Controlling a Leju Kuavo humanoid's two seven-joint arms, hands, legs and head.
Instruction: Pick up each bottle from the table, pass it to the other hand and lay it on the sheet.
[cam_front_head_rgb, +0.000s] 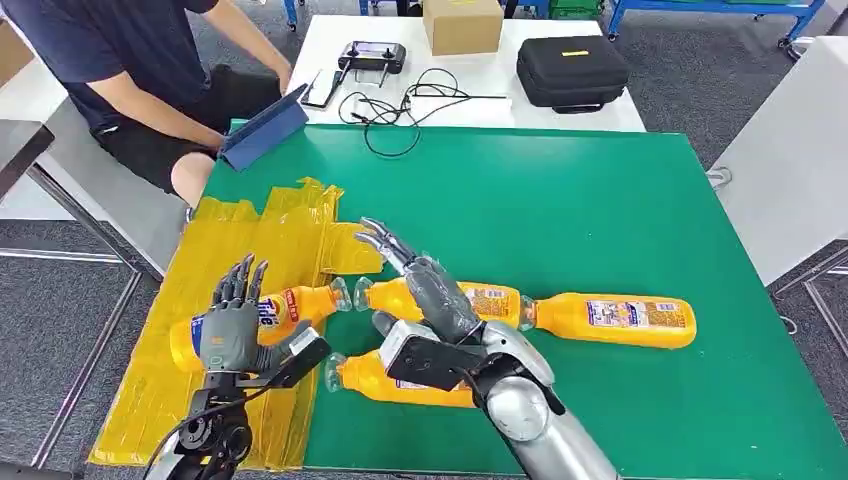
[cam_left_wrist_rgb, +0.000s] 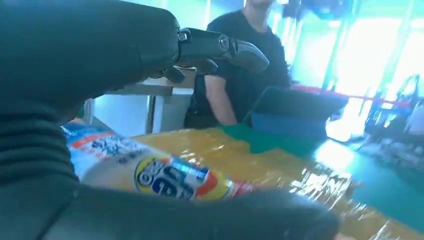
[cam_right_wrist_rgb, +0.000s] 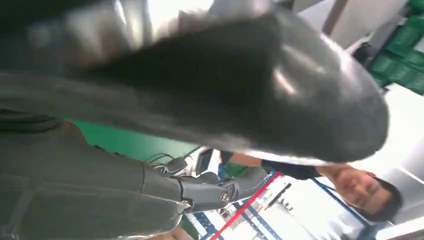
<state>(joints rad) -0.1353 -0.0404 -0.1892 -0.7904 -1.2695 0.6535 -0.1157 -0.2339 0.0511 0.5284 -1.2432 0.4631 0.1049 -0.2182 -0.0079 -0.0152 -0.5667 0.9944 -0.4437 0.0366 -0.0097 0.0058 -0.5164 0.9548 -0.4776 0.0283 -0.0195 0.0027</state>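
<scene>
Four orange bottles with clear caps and printed labels lie on their sides on the green table (cam_front_head_rgb: 600, 210); the first bottle (cam_front_head_rgb: 285, 305) rests on the yellow sheet (cam_front_head_rgb: 270, 240) at the table's left edge, long axis running left to right and slightly tilted, cap toward the right, base under the left hand (cam_front_head_rgb: 232, 325); its label shows blue, white and red print, seen close in the left wrist view (cam_left_wrist_rgb: 170, 177); the left hand lies over the base end of this bottle with fingers extended upward and apart, thumb beneath in the wrist view; whether it actually grips the bottle cannot be told; the second bottle (cam_front_head_rgb: 480, 300) lies on the bare green surface just right of the sheet, long axis left to right, cap pointing left and nearly meeting the first bottle's cap; the right hand (cam_front_head_rgb: 425, 285) lies across it, fingers stretched out toward the sheet and spread, closing on nothing visible; the third bottle (cam_front_head_rgb: 615, 320) lies in line with the second, to its right, cap toward the left, white label facing up; the fourth bottle (cam_front_head_rgb: 385, 380) lies nearer the robot, partly covered by the right wrist, cap pointing left at the sheet's edge; beyond the green table, a person (cam_front_head_rgb: 130, 70) in dark clothing sits by a blue tablet (cam_front_head_rgb: 262, 130); a white table holds a black case (cam_front_head_rgb: 572, 70), a cardboard box (cam_front_head_rgb: 462, 25), a controller (cam_front_head_rgb: 372, 57) and cables (cam_front_head_rgb: 400, 110).
</scene>
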